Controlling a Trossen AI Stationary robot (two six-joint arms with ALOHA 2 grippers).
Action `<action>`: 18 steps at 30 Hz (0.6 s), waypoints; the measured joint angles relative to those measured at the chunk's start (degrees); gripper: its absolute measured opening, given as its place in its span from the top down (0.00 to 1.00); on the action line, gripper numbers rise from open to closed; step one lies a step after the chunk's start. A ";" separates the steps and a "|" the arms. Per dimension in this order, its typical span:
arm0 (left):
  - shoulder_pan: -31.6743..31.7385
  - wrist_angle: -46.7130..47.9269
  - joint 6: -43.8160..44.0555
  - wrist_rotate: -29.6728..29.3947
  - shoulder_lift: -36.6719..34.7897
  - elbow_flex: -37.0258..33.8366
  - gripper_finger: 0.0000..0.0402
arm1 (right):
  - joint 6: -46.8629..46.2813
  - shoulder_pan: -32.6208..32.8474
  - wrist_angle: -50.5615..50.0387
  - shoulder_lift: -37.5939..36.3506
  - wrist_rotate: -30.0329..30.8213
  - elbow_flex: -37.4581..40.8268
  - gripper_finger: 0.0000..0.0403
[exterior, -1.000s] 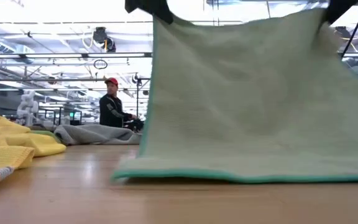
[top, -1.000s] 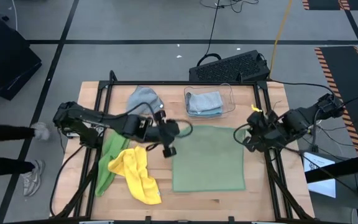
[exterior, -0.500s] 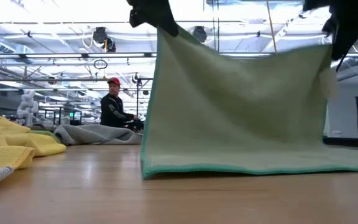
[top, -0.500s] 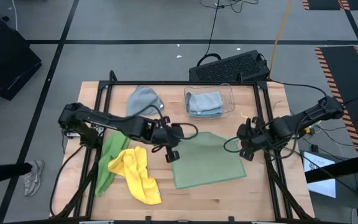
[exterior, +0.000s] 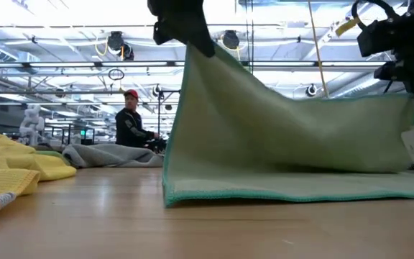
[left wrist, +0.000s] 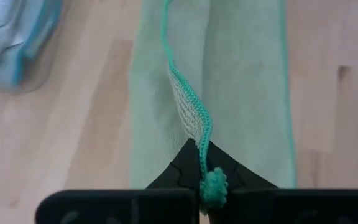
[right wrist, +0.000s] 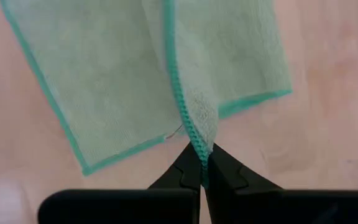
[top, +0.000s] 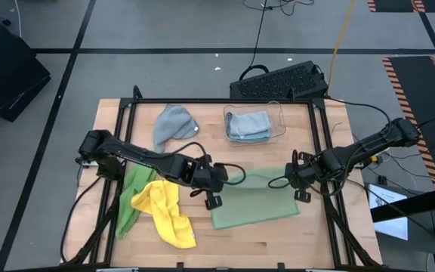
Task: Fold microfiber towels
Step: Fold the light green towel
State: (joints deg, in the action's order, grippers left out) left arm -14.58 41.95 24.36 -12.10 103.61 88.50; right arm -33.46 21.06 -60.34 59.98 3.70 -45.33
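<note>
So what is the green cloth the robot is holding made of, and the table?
The sage green towel looks like soft microfiber: fuzzy, matte, with a darker stitched edge, and it drapes limply. The table looks like wood with a smooth, slightly shiny finish: pale planks with visible grain and seams.

Bare desk (top: 278,238) lies open at six o'clock, in front of the sage green towel (top: 251,208). The yellow towel (top: 165,211) blocks eight o'clock; the clear bin (top: 255,125) stands at twelve.
</note>
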 joint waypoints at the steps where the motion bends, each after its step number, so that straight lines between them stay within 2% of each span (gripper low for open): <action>1: -0.21 -0.61 0.25 0.63 0.46 0.07 0.99 | 0.59 0.00 0.88 -0.16 -0.81 0.46 1.00; 4: -1.08 -0.33 0.68 2.08 2.16 0.06 0.97 | 1.98 0.00 3.31 -0.26 -2.91 1.48 1.00; 10: -1.97 -1.83 1.92 1.99 4.03 0.06 0.97 | 3.83 -0.07 11.73 -0.23 -11.37 5.33 1.00; 13: -2.16 -2.05 1.69 2.07 5.42 0.06 0.99 | 1.63 -0.08 13.85 -0.21 -11.38 7.31 1.00; 18: -2.17 -2.56 1.47 2.69 6.99 0.06 0.96 | -0.21 -1.07 12.08 -0.21 -11.38 8.85 1.00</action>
State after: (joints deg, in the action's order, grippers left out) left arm -16.75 39.40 25.82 -9.41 110.60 88.55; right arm -33.67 19.99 -48.26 59.77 -7.68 -36.47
